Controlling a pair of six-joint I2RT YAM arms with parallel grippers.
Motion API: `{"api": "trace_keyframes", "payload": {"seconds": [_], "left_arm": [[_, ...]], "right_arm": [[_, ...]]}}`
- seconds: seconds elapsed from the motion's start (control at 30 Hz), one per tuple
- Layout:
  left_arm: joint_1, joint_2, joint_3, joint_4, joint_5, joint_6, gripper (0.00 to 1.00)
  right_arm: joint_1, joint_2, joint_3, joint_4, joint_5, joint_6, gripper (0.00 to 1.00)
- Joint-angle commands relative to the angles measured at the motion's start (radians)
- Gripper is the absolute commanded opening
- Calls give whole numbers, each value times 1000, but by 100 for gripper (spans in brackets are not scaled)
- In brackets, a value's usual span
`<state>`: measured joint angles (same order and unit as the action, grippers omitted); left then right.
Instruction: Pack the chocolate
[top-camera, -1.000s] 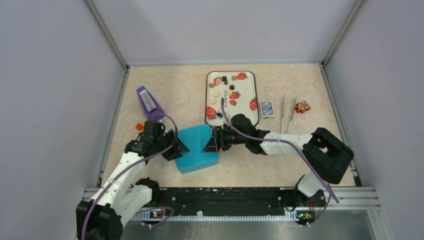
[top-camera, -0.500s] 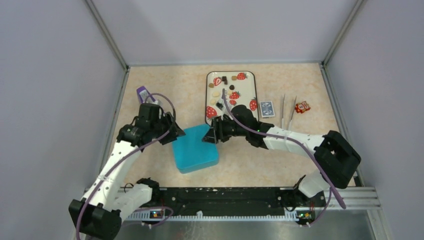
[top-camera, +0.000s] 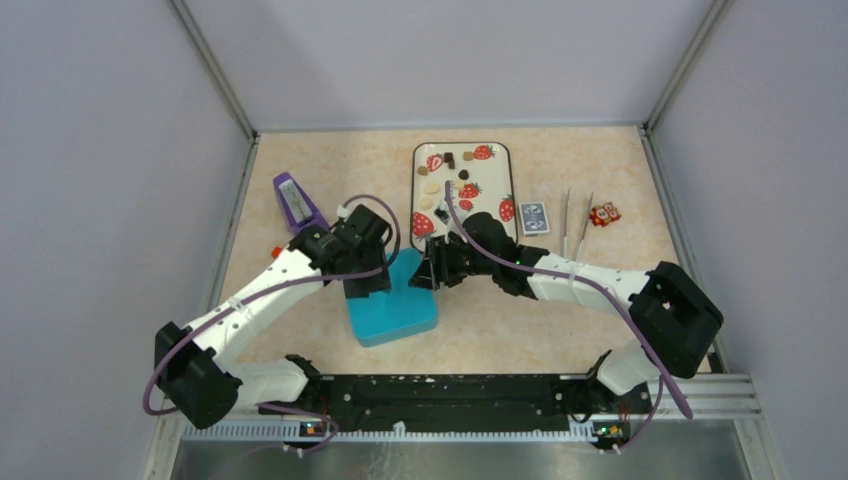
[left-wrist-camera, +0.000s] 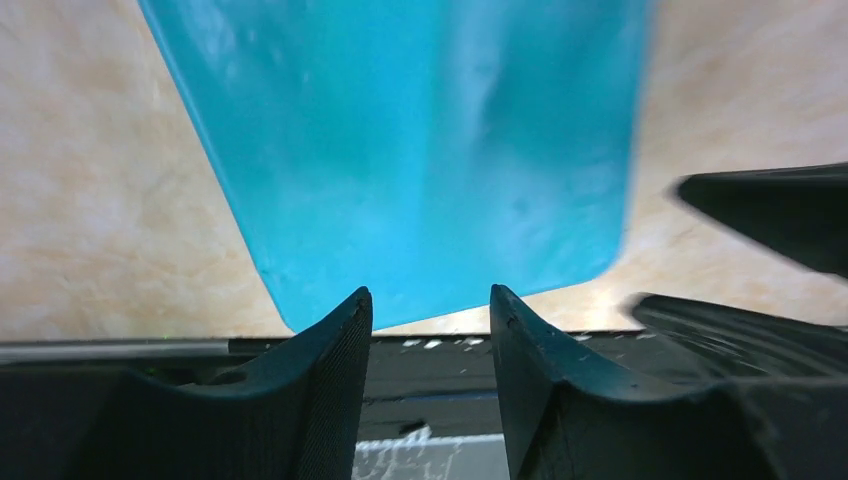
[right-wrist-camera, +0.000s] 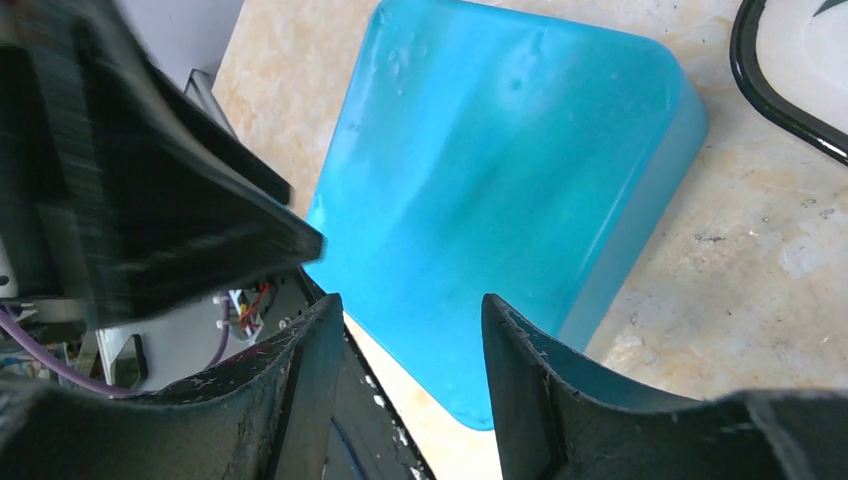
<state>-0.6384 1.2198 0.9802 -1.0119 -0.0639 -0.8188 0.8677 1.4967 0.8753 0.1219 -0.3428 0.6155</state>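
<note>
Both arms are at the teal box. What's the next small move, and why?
Probably lower the left gripper onto the teal box to steady it. The box looks closed. Both grippers hang over it with empty jaws, the right gripper near its far right corner, and the chocolate lies on the tray.

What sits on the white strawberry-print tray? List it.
Small chocolate pieces, dark brown, light brown and cream, lie on the tray. The right arm covers its near end, hiding anything there.

Top view looks down from behind; both wrist views closely share the teal box (top-camera: 395, 312).
</note>
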Motion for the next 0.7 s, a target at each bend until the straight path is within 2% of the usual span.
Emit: {"api": "trace_keyframes", "payload": {"seconds": [0.0, 0.07, 0.2, 0.33, 0.47, 0.67], "left_arm": [[-17, -31, 191, -114, -181, -16, 53], [-18, -40, 187, -105, -219, -17, 54], [-14, -53, 73, -28, -290, -52, 56], [9, -28, 36, 66, -300, -53, 56], [71, 1, 69, 144, -301, -5, 56], [221, 20, 74, 231, -223, 105, 56]], "right_arm": [[-5, -30, 7, 7, 23, -19, 52], [-5, -32, 7, 9, 22, -18, 52], [-6, -36, 0, 31, 33, -10, 52], [-7, -10, 84, -50, 135, -10, 50], [-29, 57, 187, -117, 198, -2, 40], [-48, 152, 276, -117, 178, 3, 17]]}}
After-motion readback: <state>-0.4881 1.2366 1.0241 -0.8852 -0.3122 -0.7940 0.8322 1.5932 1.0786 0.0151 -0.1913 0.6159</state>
